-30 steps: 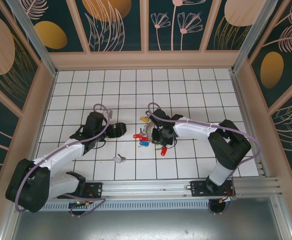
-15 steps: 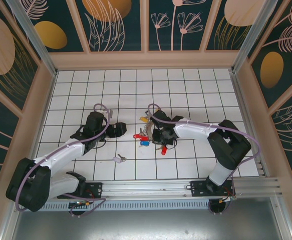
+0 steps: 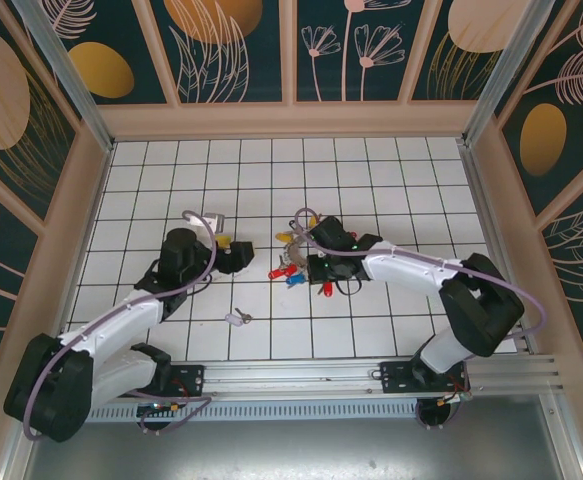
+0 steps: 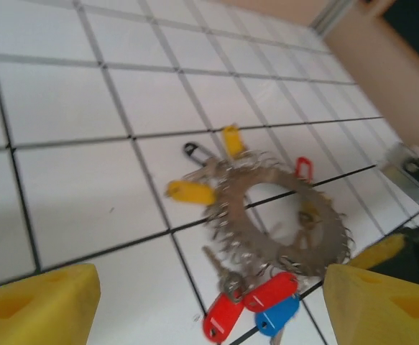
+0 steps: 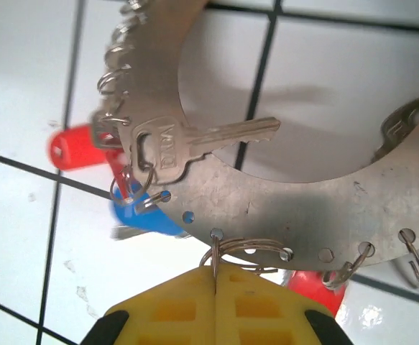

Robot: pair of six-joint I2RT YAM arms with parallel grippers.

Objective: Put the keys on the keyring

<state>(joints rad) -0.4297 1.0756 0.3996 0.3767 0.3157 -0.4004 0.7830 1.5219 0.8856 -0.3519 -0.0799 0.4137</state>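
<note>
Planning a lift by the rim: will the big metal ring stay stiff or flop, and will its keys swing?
Probably stiff: the ring looks like flat sheet metal. The keys hang on loose little loops, so they would likely swing and jangle. Flat, it probably won't roll.

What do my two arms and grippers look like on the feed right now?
The left arm and right arm have white shells with black joints; a lilac cable runs along each. The fingers are yellow blocks; on the right gripper they show square recesses and black trim.

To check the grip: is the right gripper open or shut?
Shut: the right gripper has its yellow fingers touching, no gap, at a wire loop on the keyring.
</note>
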